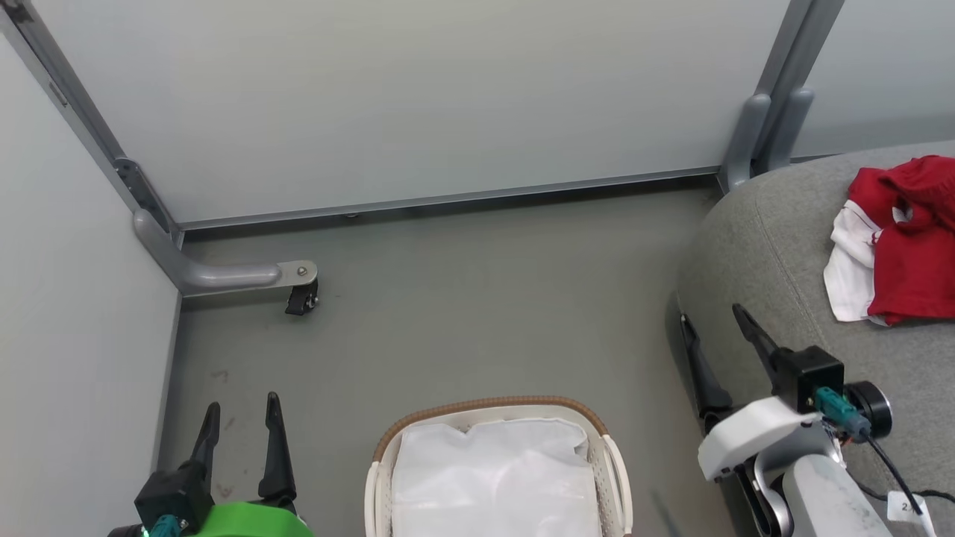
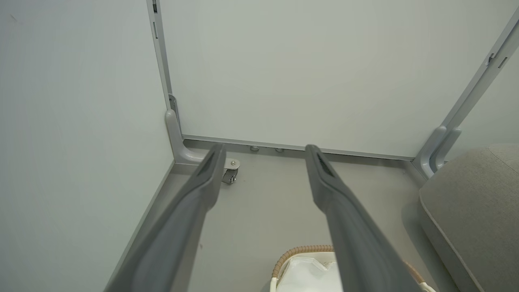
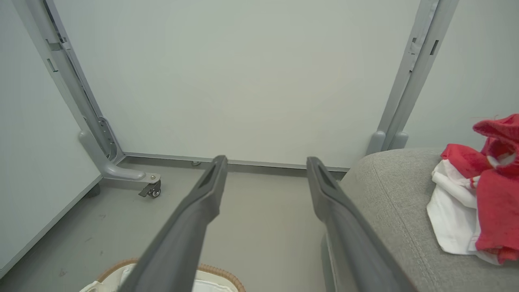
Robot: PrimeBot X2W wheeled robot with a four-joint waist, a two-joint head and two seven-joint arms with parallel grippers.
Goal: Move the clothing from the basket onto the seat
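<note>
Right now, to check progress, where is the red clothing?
Head view, far right: the clothing lies on the grey seat, beyond the right gripper, away from the basket.

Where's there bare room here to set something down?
The floor is bare between the partition wall, the caster foot and the basket. The seat is free from its rounded left edge to the clothing. Crowded: the seat's right side under the clothing, and the gap between basket and seat, where the right gripper hangs.

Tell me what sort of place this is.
Probably a partitioned test booth staged as a home corner, not a real room: pale partition panels in grey metal frames, one foot on a caster, bare grey floor, plus a grey seat holding the clothing and a basket.
</note>
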